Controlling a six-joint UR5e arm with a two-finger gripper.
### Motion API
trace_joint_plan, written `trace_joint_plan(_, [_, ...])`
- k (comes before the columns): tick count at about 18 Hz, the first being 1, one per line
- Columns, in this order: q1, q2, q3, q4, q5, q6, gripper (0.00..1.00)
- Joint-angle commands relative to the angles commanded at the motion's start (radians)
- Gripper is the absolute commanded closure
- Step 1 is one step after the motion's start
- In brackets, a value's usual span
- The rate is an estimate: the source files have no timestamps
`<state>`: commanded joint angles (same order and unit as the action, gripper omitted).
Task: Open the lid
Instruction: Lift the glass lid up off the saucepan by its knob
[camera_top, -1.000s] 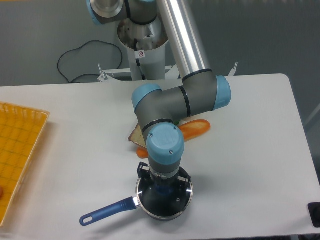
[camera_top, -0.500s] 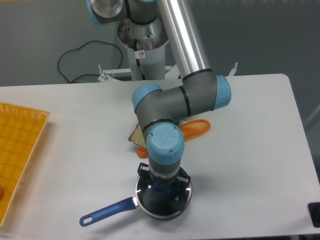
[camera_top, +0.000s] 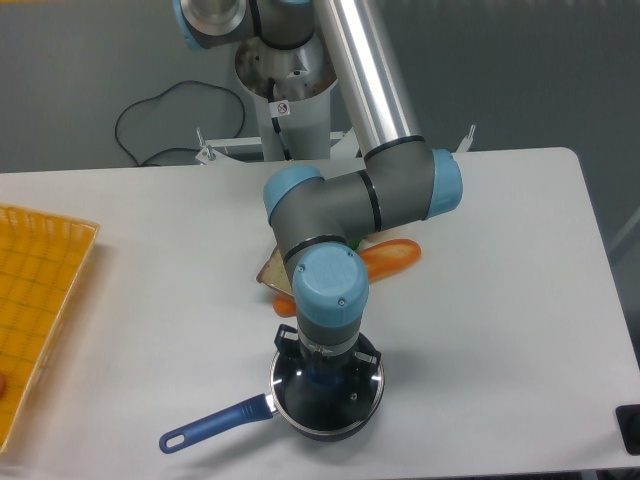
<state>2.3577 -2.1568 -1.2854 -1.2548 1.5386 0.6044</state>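
1. End effector (camera_top: 325, 372) hung straight down over the lid (camera_top: 327, 388), which sat on the saucepan (camera_top: 325, 420) near the surface's (camera_top: 500, 300) front edge.
2. Knob lay directly beneath, hidden by the wrist; grip width could not be told.

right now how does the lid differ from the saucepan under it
The lid is clear glass with a metal rim; the saucepan is dark. The lid lies flat on top, right under the pincer, while the saucepan stands on the table. The saucepan has a long blue handle pointing left; the lid has none. Both are round and about equally wide.
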Motion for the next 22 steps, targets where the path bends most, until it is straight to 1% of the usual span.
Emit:
trace_joint_plan(10, [0.014,0.048,-0.026,-0.006,-0.003,0.02,0.4])
trace_joint_plan(16, [0.052,0.097,-0.067,-0.009,-0.008,0.098,0.4])
trace_joint_plan(20, [0.067,0.115,-0.086,-0.011,-0.006,0.147,0.4])
trace_joint_plan(22, [0.075,0.129,-0.098,-0.029,-0.003,0.185,0.4])
